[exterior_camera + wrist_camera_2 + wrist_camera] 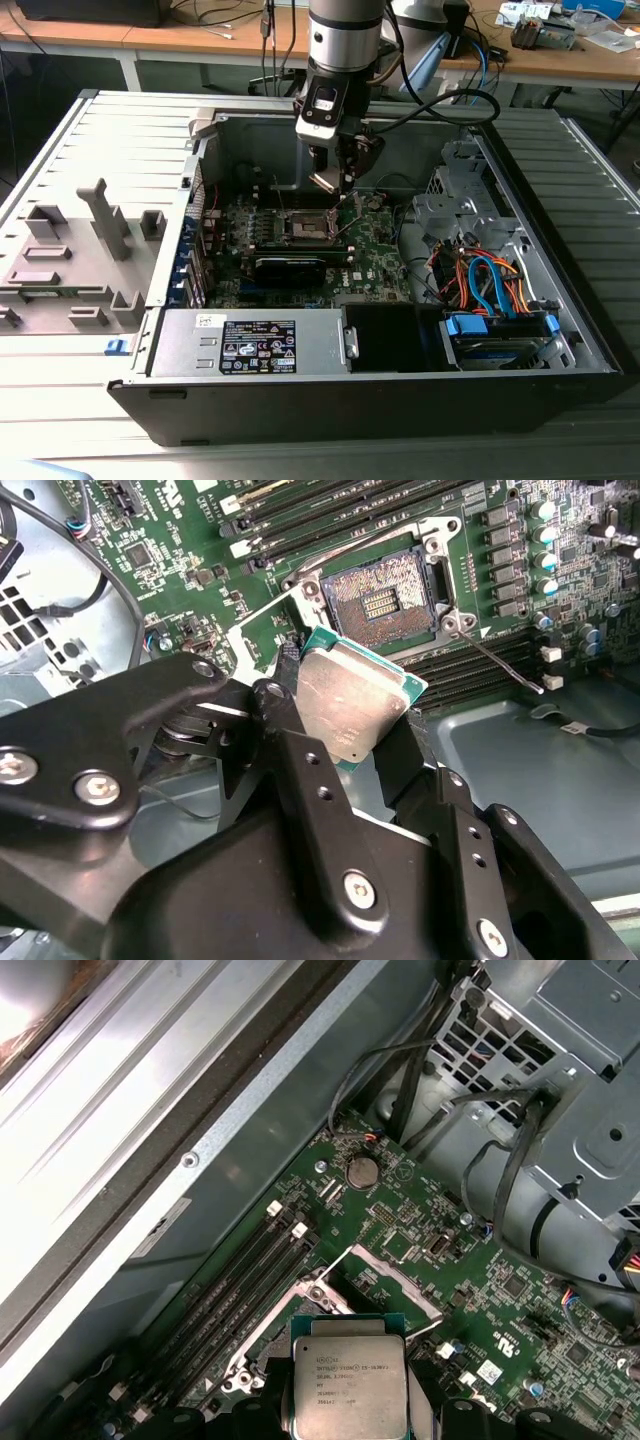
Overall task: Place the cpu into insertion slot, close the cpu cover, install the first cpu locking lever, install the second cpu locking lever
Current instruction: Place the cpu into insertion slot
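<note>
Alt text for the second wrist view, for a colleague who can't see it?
The gripper holds the cpu by its edges, tilted, above the green motherboard. Close by, the insertion slot sits open and empty, its dark pin field exposed.

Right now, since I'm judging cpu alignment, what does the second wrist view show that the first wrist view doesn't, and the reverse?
The second wrist view adds the open slot, its dark centre bare, and the gripper, whose black fingers clamp the cpu by two edges, not in the slot. The first wrist view adds a coin battery, the case wall and a metal cage with cables. Both share the cpu, silvery top showing, and the green board with its long memory slots.
</note>
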`<action>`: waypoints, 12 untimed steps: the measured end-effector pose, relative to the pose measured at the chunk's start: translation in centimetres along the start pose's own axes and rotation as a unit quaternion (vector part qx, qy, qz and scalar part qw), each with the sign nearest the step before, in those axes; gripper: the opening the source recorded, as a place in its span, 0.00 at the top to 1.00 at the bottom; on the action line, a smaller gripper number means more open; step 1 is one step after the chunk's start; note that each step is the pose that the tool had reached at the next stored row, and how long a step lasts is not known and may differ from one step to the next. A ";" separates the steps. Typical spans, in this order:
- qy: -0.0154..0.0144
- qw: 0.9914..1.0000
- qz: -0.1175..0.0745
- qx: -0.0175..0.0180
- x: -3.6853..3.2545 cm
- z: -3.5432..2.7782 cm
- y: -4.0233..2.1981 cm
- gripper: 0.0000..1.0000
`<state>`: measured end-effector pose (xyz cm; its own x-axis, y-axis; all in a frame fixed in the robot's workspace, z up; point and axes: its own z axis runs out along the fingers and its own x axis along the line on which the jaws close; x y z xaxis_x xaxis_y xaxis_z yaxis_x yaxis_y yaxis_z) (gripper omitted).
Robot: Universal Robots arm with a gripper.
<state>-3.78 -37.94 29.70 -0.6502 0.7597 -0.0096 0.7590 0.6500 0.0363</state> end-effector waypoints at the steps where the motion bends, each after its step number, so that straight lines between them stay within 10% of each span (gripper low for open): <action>1: 0.000 1.000 0.000 0.000 0.00 0.01 0.00 0.45; 12: 0.000 1.000 0.005 0.000 0.00 0.06 0.00 0.45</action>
<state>-3.77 -37.94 29.64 -0.6431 0.7657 -0.0097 0.7650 0.6430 0.0363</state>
